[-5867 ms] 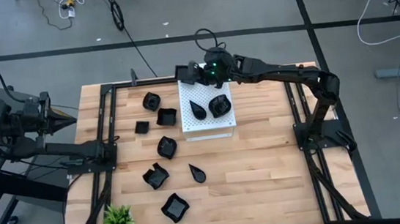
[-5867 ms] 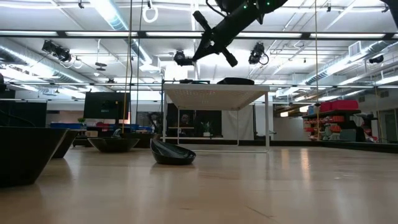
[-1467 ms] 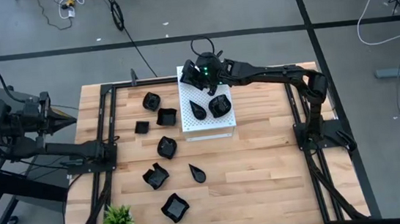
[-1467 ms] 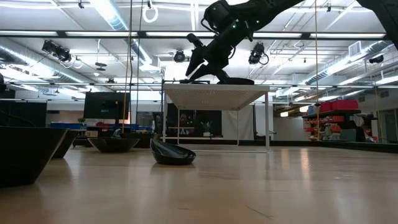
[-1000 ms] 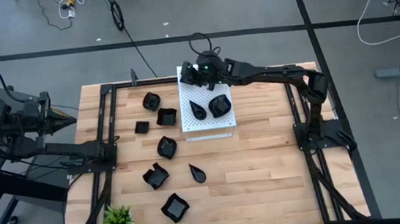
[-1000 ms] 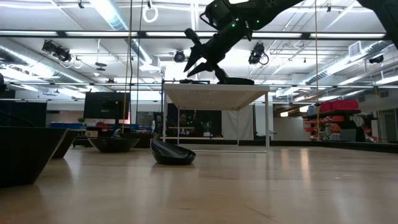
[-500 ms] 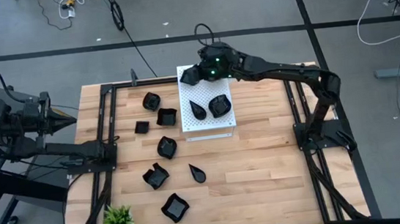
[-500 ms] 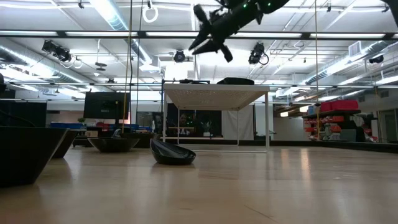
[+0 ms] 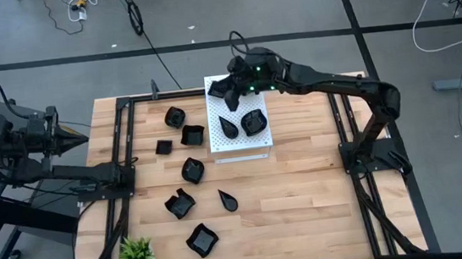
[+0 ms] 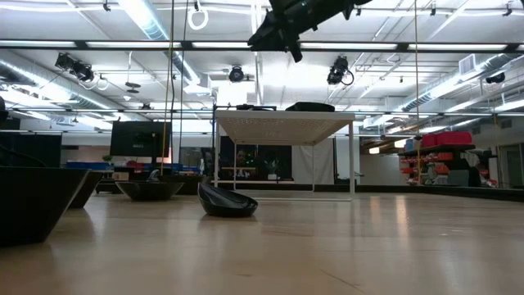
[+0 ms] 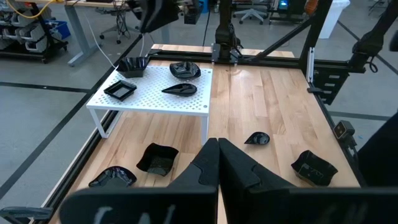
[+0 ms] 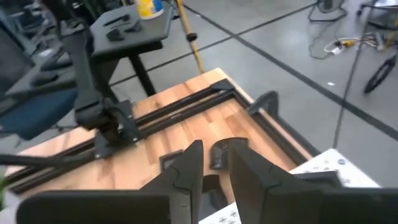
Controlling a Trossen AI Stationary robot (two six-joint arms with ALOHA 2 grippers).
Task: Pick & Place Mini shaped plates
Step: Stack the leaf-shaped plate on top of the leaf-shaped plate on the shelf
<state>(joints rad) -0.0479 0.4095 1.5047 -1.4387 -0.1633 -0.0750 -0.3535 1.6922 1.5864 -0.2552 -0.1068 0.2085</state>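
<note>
The right gripper (image 9: pixel 229 91) hovered above the white perforated board (image 9: pixel 241 145) at upper centre — fingers slightly apart, empty. Mini shaped plates (image 9: pixel 252 122) sat on it and across the table (image 9: pixel 305 190). The left gripper (image 9: pixel 79 137) waited far left — closed.

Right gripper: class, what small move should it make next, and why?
Probably swing the right gripper across to the nearest black plate on the wooden table. It hangs open and empty above the white board, and several plates lie off the board.
</note>
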